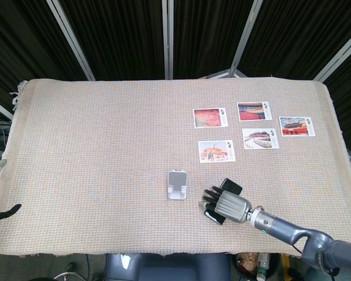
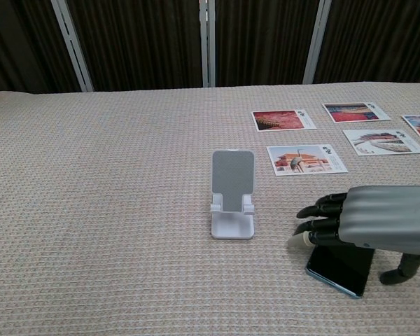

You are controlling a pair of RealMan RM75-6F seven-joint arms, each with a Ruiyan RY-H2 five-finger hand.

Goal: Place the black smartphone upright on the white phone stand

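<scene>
Beneath the right hand [image 2: 378,227], fingers [image 2: 318,217] spread, black smartphone [image 2: 341,266] flat, long axis seemingly toward the postcards [image 1: 216,151].

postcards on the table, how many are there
5. Red postcard nearest the centre, one to its right, one furthest right, one in front between those two, and one closest to the phone stand. None looks hidden.
</scene>
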